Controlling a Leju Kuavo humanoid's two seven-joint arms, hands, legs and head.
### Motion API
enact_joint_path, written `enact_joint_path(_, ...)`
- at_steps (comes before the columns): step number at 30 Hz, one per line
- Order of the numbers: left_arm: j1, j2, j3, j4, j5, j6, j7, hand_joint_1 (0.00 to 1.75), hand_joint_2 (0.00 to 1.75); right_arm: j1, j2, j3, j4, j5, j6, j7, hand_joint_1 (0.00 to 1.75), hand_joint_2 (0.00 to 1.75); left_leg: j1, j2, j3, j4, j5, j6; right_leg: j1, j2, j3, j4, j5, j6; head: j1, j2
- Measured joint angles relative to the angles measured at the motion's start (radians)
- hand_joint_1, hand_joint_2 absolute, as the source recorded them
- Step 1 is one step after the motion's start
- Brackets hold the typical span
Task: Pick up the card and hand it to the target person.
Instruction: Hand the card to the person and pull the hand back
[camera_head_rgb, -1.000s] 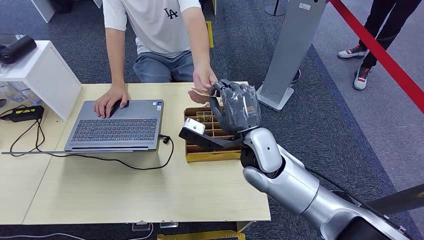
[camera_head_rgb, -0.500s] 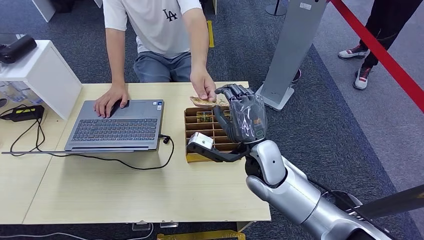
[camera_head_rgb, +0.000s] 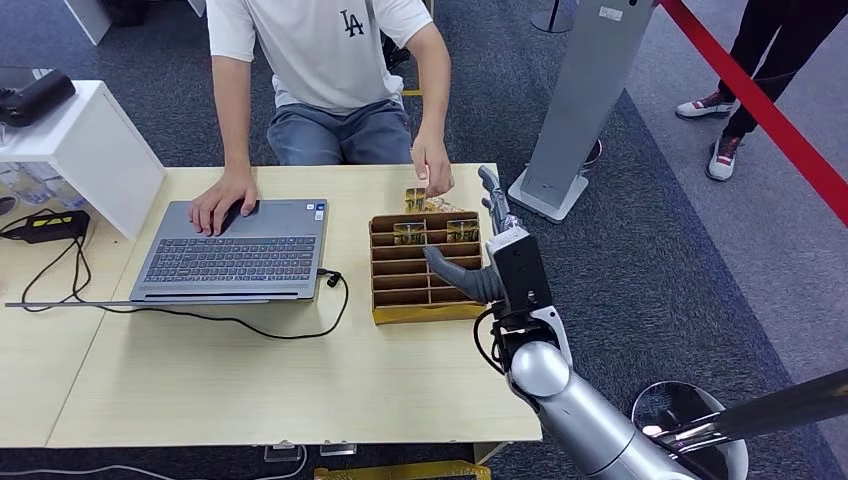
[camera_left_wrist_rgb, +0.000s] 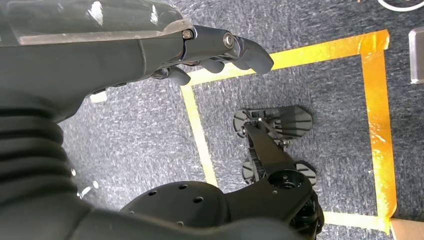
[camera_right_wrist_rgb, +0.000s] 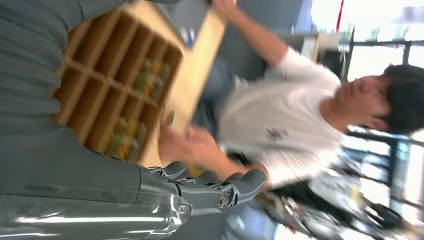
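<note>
A demo or exhibition floor set up like an office reception. A person (camera_head_rgb: 330, 70) sits at a light wooden surface (camera_head_rgb: 250, 380) with a laptop (camera_head_rgb: 235, 250) and a compartmented card box (camera_head_rgb: 415, 270). Grey carpet (camera_head_rgb: 660, 220), a red barrier strip (camera_head_rgb: 760, 100), a grey kiosk stand (camera_head_rgb: 585, 100) and yellow floor tape (camera_left_wrist_rgb: 375, 115) mark the space.

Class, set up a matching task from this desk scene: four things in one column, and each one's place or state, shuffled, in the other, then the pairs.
Things:
1. laptop
2. card
3. divided box
4. right hand

Places or states:
A. in the person's fingers
B. open, holding nothing
C. under the person's other palm
D. between the laptop and the table's right edge

Pairs: 1-C, 2-A, 3-D, 4-B
</note>
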Motion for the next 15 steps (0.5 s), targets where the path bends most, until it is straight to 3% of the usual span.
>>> enact_joint_path(9,0.000,0.004,0.008,-0.002,0.010,0.017,0.007,0.00,0.00,0.069,-0.082,0.020,-0.074,-0.042,0.030,0.047,0.00,1.75,0.000,-0.001,0.000,0.000,0.000,0.000,0.000,0.000,0.000,0.000,0.000,0.000,0.000,0.000)
enact_joint_path(15,0.001,0.007,0.011,0.000,0.014,0.016,0.002,0.00,0.00,0.125,-0.103,0.001,-0.111,-0.017,0.033,0.088,0.00,1.75,0.000,0.000,0.000,0.001,-0.001,0.000,0.000,0.000,-0.001,0.001,0.000,0.000,0.000,0.000)
